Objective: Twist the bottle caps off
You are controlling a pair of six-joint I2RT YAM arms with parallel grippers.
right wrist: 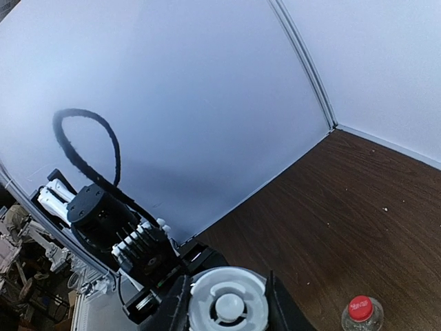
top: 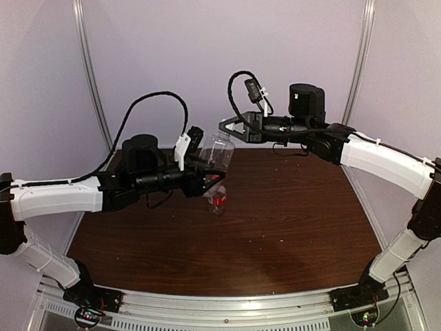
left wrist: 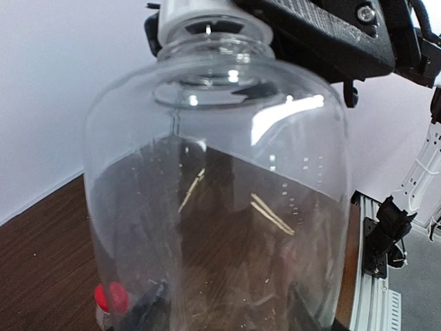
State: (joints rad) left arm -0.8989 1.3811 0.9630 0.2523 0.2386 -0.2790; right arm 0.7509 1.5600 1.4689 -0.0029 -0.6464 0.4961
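My left gripper [top: 205, 171] is shut on the taller clear unlabelled bottle [top: 218, 152] and holds it tilted above the table. That bottle [left wrist: 213, 207] fills the left wrist view, where dark fingers [left wrist: 146, 309] show through its wall on either side. Its white cap [right wrist: 228, 303] sits between the jaws of my right gripper [top: 227, 128], which is shut on it; the same cap [left wrist: 196, 10] shows at the top of the left wrist view. The shorter bottle [top: 218, 198] with a red label band stands on the table just below, its red cap [right wrist: 360, 307] screwed on.
The dark wooden table [top: 289, 221] stretches to the right and towards the near edge. Pale walls [top: 172, 55] close the back and sides. A metal rail [top: 227, 307] with both arm bases runs along the near edge.
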